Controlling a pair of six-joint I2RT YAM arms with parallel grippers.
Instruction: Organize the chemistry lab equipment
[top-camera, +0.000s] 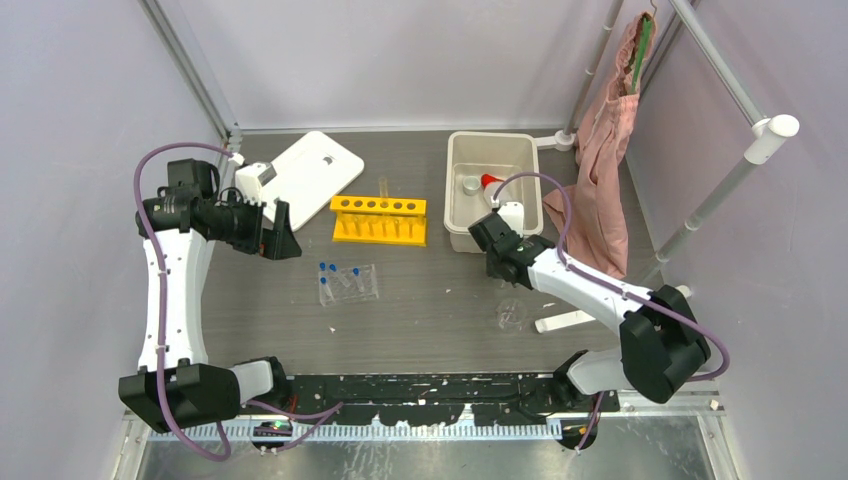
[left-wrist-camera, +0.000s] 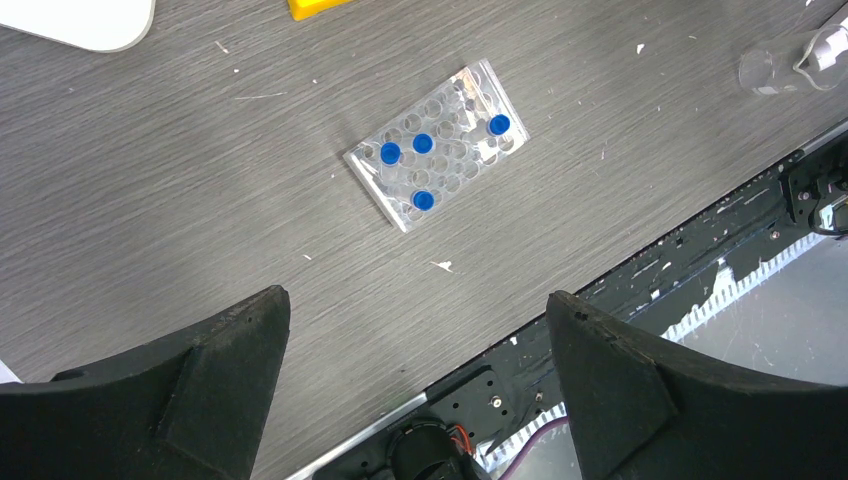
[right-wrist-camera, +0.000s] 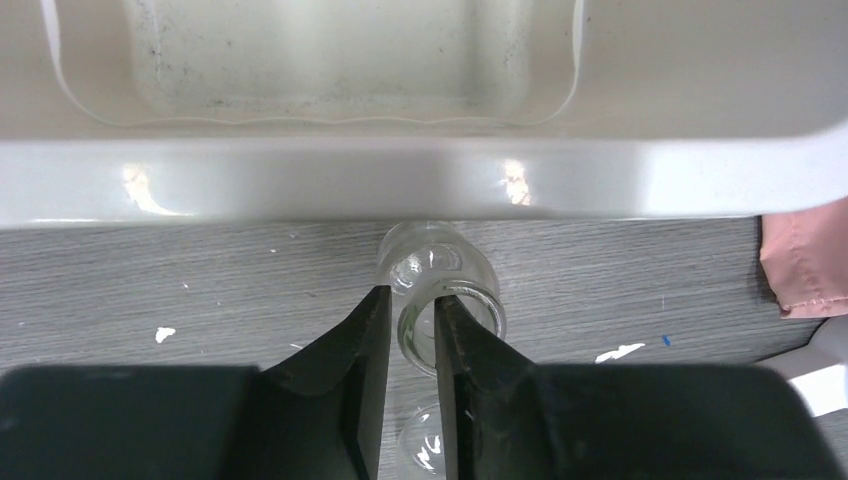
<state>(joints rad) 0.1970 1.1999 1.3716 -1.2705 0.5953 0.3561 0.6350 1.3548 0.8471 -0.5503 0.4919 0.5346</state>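
light: bright, even | shadows: soft | glare: white bin (right-wrist-camera: 515, 170) rim | blur: slight, wrist views

Top external view looks down from above and behind the arm bases, taking in the whole table (top-camera: 430, 330); left wrist view looks steeply down from well above, past the left gripper (left-wrist-camera: 418, 298), onto the clear tray (left-wrist-camera: 437, 159) and the table's near edge; right wrist view sits low and close to the tabletop, facing the white bin (right-wrist-camera: 400, 185) past the right gripper (right-wrist-camera: 412, 296); tray and bin both appear in the top view too.
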